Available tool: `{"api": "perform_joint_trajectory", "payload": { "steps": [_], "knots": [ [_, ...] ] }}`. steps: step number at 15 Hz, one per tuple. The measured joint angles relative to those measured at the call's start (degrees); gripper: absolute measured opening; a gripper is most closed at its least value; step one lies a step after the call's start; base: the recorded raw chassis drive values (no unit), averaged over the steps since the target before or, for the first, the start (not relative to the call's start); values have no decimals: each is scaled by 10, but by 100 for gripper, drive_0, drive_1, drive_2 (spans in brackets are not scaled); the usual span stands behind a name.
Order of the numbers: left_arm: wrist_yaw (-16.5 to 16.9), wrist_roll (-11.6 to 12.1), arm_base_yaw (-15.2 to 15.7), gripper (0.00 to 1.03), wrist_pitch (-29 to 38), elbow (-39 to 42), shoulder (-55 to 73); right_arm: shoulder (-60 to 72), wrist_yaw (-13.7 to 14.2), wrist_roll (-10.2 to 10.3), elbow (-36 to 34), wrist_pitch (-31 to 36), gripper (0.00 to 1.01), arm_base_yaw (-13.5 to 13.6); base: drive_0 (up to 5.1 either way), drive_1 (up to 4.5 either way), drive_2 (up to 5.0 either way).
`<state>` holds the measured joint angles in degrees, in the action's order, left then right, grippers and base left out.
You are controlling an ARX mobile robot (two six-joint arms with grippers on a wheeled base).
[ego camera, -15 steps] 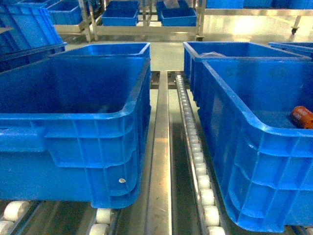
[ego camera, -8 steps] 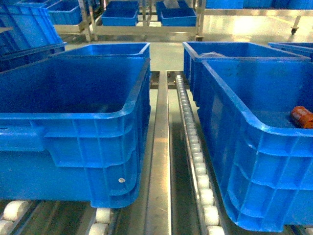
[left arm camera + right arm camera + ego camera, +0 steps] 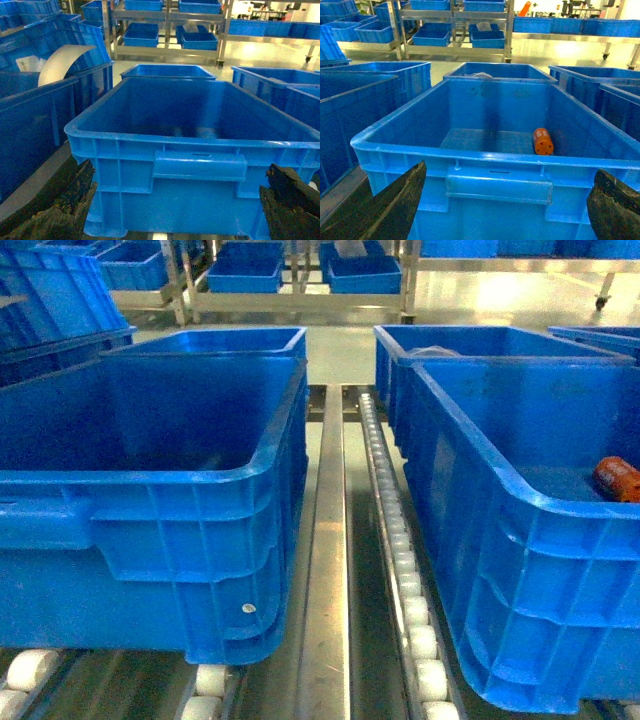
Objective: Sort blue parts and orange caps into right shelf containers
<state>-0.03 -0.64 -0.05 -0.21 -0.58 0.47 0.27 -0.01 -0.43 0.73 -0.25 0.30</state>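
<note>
- We see one small orange-red stubby cylindrical cap [image 3: 543, 141] lying on its side on the smooth floor of the large bright-blue ribbed plastic crate on the right [image 3: 470, 165], toward that crate's right wall and roughly mid-depth.
- In the right wrist view the cap lies ahead of our right pincer [image 3: 505, 210] and a little to the right, beyond the crate's near rim; its long axis runs roughly near-to-far, with one round end face turned toward the camera.
- Our right pincer is spread wide: its two dark fingers [image 3: 390, 210] stand apart at the bottom corners of the view, holding nothing, short of the near wall.
- Our left pincer [image 3: 175, 210] is likewise wide and holds nothing, facing the near wall of the large bright-blue crate on the left [image 3: 200, 165]. That crate's floor shows a few faint shapes we cannot identify.
- We judge the right arm to be the nearer one to the cap; the head view puts the cap [image 3: 618, 479] at the far right edge, well apart from the left crate.
- No blue parts are clearly visible to us here.
</note>
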Motion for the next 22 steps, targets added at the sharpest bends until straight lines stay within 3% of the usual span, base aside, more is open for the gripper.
{"api": "perform_joint_trajectory", "payload": {
  "steps": [22],
  "knots": [
    [0,0,0,98,0,0,0,0,0,0,0,0,98,0,0,0,0]
  ]
}}
